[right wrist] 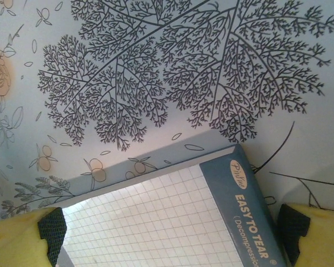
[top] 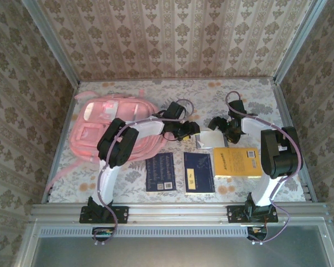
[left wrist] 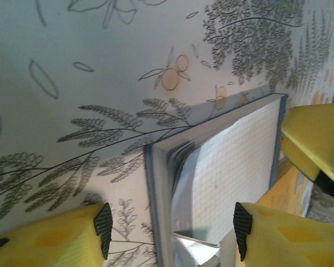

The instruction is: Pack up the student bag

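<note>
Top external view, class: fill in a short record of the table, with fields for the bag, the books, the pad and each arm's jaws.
bag: pink student bag, lying at the far left of the table
books: left blue notebook, middle blue notebook, yellow book, in a row near the front edge
pad: grid-paper pad, flat behind the row
left jaws: open, astride the pad's edge
right jaws: open, over the pad's header end

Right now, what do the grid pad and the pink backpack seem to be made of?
Grid pad: matte paper sheets, curling loose along one edge, with a blue-grey card header. Pink backpack: soft fabric, probably synthetic, judging by its slumped, padded panels and pale highlights.
</note>
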Controlling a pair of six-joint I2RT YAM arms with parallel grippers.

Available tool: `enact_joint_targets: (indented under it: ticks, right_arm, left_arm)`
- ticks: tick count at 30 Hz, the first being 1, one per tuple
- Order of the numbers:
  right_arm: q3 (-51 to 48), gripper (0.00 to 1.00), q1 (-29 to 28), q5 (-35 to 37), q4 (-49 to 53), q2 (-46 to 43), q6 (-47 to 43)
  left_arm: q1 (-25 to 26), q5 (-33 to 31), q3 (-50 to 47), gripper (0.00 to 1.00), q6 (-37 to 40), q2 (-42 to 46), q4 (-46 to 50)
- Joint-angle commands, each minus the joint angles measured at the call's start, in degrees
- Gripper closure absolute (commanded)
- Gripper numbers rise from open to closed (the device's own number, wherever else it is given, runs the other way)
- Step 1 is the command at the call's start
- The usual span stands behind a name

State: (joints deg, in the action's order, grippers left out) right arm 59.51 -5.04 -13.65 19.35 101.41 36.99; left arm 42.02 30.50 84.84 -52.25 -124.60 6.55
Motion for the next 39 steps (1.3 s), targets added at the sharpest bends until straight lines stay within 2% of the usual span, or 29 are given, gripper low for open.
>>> enact_joint_targets:
  ticks: [1,9,23,26,33,39]
  right_arm:
    - [-2.8,0.0,-2.69,-13.28,-4.04,2.63,4.16]
    - [-5.14,0.0,-2.87,-19.44,-6.43,-3.51,7.19]
    - [-7.22,0.0,-3.27,-24.56,-7.13,-12.88,11.95]
    - [-8.61,0.0,-3.85,-26.27,-10.19,-13.93,14.28]
    - [-11.24,0.07,-5.5,-27.42,-19.26,-14.35,20.36]
    - [-9.71,0.14,-6.82,-25.3,-18.82,-12.56,19.84]
  left_arm:
    - [0.98,2.54,1.89,0.41,-2.04,-2.22,-1.06]
    - [0.88,3.24,1.56,0.46,-2.07,-2.32,-0.84]
    - [0.17,3.32,-0.45,0.49,-3.38,-0.52,-2.86]
    - [0.16,3.25,-0.97,0.49,-3.58,-0.3,-3.24]
    - [-0.16,3.77,-2.97,0.5,-4.51,0.39,-5.57]
    - [-0.58,4.29,-4.14,0.52,-4.79,1.35,-6.61]
